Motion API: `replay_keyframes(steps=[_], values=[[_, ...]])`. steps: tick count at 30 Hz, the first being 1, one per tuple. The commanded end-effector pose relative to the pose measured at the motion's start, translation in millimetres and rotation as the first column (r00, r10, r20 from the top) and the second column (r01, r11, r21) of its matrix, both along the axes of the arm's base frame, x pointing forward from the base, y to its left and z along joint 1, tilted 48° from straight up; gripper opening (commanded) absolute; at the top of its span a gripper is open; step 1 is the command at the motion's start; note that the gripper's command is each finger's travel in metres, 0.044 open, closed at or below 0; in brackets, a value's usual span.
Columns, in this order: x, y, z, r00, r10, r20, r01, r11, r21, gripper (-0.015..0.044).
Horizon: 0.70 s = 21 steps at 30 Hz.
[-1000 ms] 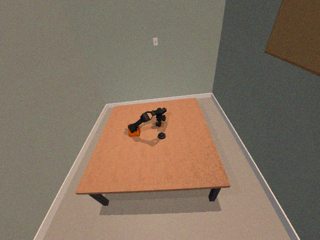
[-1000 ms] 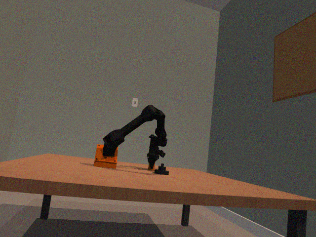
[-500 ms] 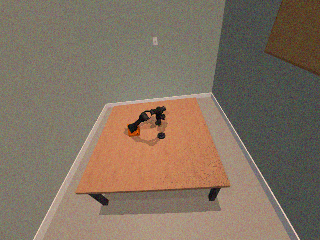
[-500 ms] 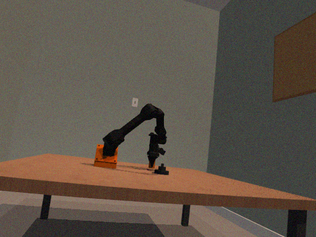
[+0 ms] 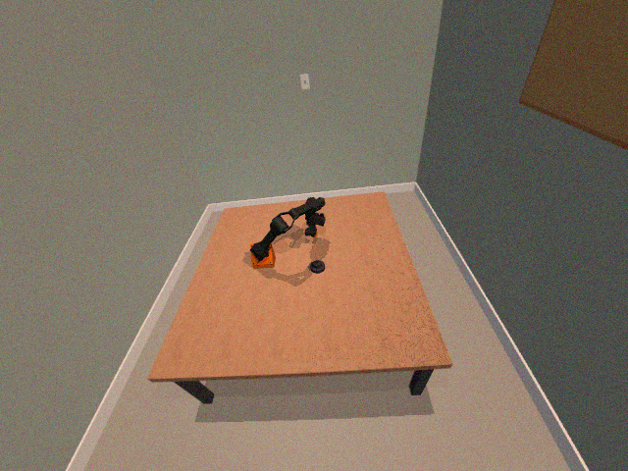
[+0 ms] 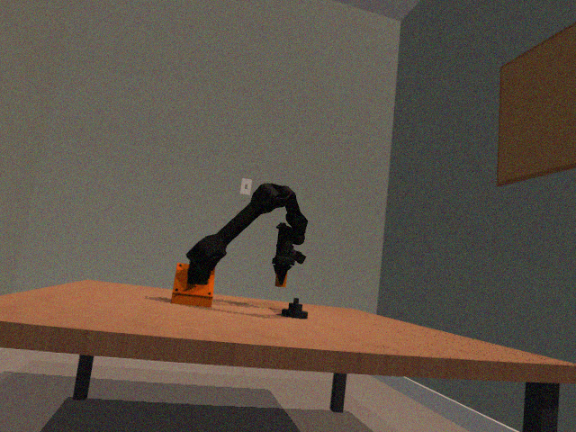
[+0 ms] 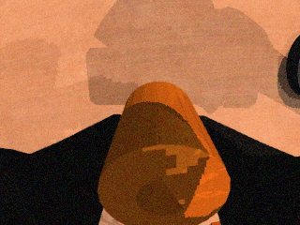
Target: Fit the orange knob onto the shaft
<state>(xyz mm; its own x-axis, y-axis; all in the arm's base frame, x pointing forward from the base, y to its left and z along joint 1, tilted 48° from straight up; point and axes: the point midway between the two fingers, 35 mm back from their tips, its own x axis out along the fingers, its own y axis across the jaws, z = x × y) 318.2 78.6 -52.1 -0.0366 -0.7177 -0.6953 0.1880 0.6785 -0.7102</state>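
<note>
The orange knob is between the two dark fingers of my gripper, which is shut on it. The knob is upright and held in the air above the table. Its underside and the flat side of its hole are hidden. The dark round pedestal stands on the table, lower than the knob and a little to its right in the exterior view. Its thin shaft points up with nothing on it. The wrist view shows part of the pedestal at the right edge.
The arm's orange base stands on the wooden table, left of the pedestal. The arm arches from it over to the gripper. Shadows of the arm lie on the table top.
</note>
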Motion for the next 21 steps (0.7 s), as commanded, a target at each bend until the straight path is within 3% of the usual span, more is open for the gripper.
replay_keyframes(steps=[1,10,21], values=[[0.3,16.7,13.3,1.0,-0.004,0.0,0.004,1.0,0.002,0.0],[-2.9,39.1,38.3,1.0,-0.014,-0.013,0.014,1.0,-0.012,0.0],[4.1,13.5,53.8,1.0,-0.012,-0.022,0.012,1.0,-0.003,0.0]])
